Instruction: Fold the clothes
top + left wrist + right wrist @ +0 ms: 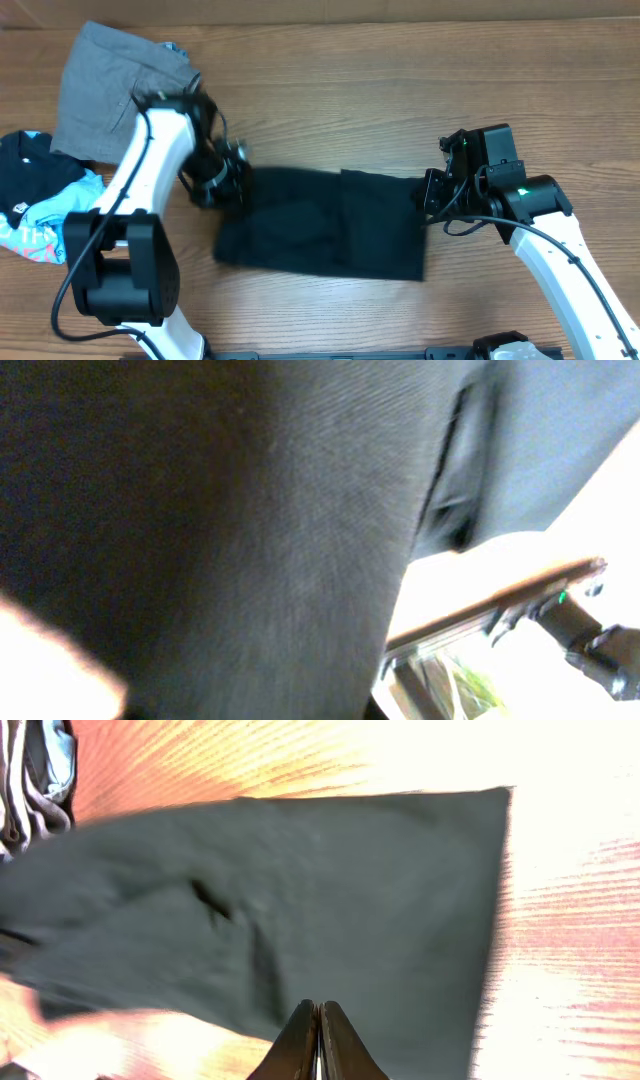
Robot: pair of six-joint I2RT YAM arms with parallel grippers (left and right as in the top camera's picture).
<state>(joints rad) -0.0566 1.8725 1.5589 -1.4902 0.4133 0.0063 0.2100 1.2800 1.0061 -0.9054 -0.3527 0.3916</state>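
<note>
1. Overhead: a large plain black short-sleeved T-shirt (320, 225) of soft cloth lies as a folded, roughly rectangular block on the brown wood-grain table (400, 80). The left gripper (215, 175) sits at the T-shirt's upper left corner. The right gripper (430, 195) is at the T-shirt's right edge. Grey folded trousers (115, 90) lie up and to the left of the T-shirt. A crumpled black and light-blue printed garment (35, 205) lies well to the left of the T-shirt.
2. Left wrist: black T-shirt cloth (250, 530) fills nearly the whole picture, close against the lens. The fingers are hidden behind it; the left pincer is clenched, gripping the T-shirt's cloth.
3. Right wrist: the T-shirt (300, 910) spreads flat across the table (570, 950). The right gripper's (318, 1020) two dark fingers are pressed together, hovering empty above the T-shirt.
</note>
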